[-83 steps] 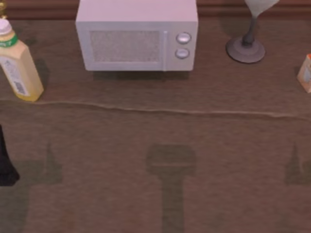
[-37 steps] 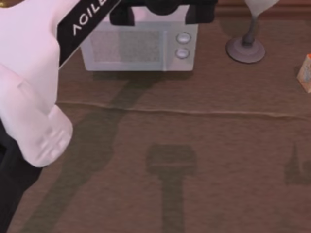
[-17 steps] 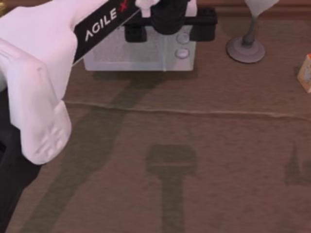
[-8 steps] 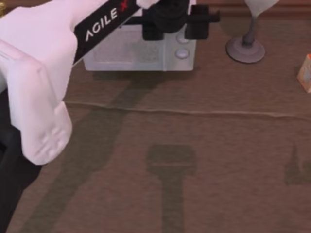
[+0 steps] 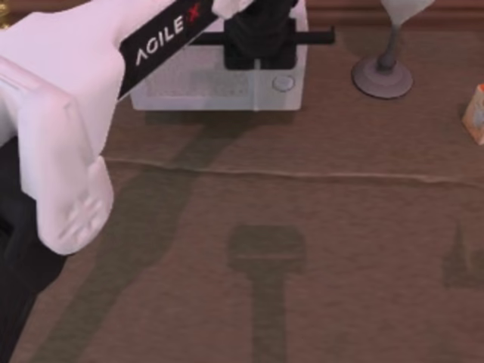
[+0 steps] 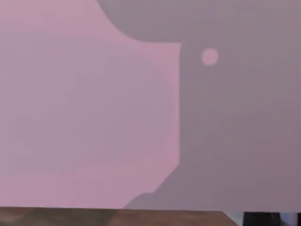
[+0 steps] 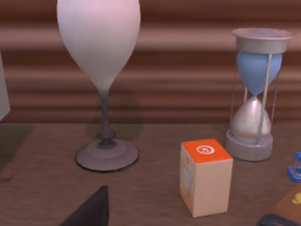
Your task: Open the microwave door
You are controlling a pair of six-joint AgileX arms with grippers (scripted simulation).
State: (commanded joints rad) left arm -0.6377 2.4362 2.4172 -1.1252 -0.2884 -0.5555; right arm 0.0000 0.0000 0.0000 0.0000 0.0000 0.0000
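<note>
A brown table [image 5: 318, 227] with a faint crease across it carries the microwave [image 5: 291, 94] at its far edge, left of centre, and the microwave door [image 5: 193, 85] with its speckled window lies flush and closed. Directly over the microwave's front, the left gripper [image 5: 261, 41] hangs at the end of the long white AgileX arm, and I cannot tell how wide its fingers stand. Right of the microwave stands a wine glass [image 7: 101, 56], beyond it an orange-topped box [image 7: 205, 176] and an hourglass [image 7: 256, 94]
</note>
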